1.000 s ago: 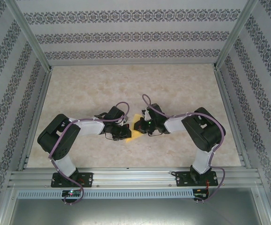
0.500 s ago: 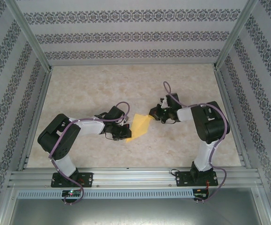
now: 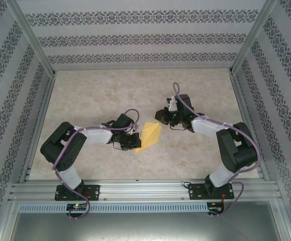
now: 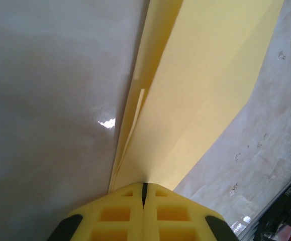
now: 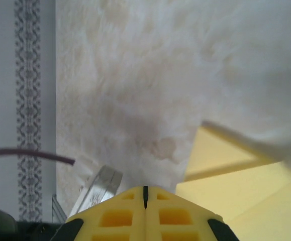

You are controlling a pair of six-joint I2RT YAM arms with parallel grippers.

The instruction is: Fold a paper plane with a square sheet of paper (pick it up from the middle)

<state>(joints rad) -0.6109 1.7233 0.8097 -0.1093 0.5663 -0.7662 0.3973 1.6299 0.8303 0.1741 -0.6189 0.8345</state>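
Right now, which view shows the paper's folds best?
Left wrist: the paper runs out from the shut left tool, its layered edges close and sharp. Top external shows most of its outline, but small. Right wrist catches a blurred corner.

The matte yellow-orange paper sheet (image 3: 150, 134), folded into a layered, pointed wedge, is over the middle of the surface. Its near-left end is pinched in the left pincer (image 3: 131, 142), and its broad end aims far-right.
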